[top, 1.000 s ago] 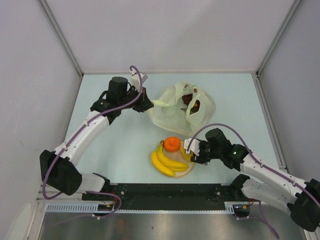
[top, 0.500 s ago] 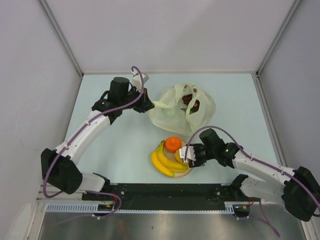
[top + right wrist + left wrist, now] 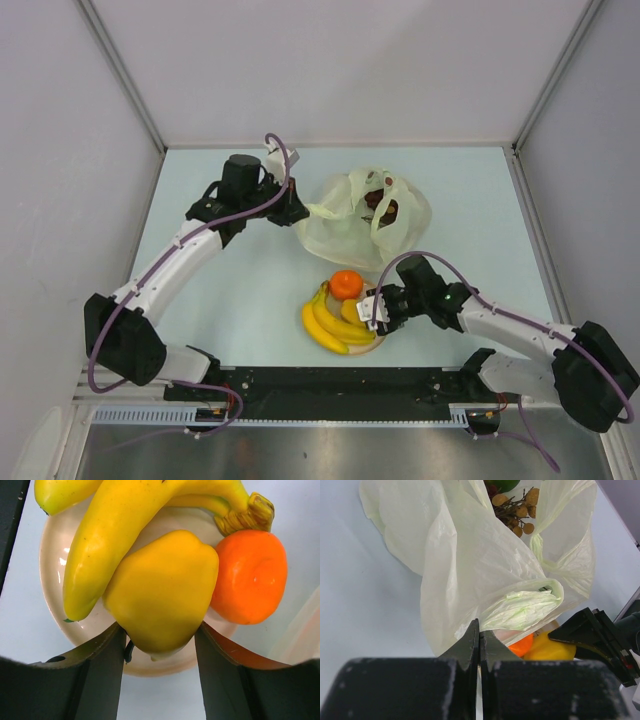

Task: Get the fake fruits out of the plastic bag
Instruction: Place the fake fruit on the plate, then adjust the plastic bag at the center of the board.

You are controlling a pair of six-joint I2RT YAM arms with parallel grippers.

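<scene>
The plastic bag [image 3: 345,225] lies at the table's middle back, its mouth open. Brown longans [image 3: 391,210] and a red-green mango [image 3: 376,196] lie inside it; the left wrist view shows the bag [image 3: 470,555], the longan stems [image 3: 517,510] and a green sliver of mango [image 3: 502,484]. My left gripper [image 3: 298,210] is shut on the bag's left edge [image 3: 480,628]. The banana bunch [image 3: 330,325] and orange [image 3: 346,285] rest on the cream plate [image 3: 368,347]. My right gripper [image 3: 368,312] is shut on the yellow pepper [image 3: 160,590], low over the plate [image 3: 50,555], beside the bananas [image 3: 115,535] and orange [image 3: 250,575].
The plate sits near the table's front edge, just in front of the bag. White walls close in the table on the left, back and right. My right gripper's black finger [image 3: 595,635] shows behind the bag in the left wrist view.
My right gripper has moved left with the yellow pepper, still over the plate, next to the bananas and orange. My left gripper has kept its hold on the bag.
</scene>
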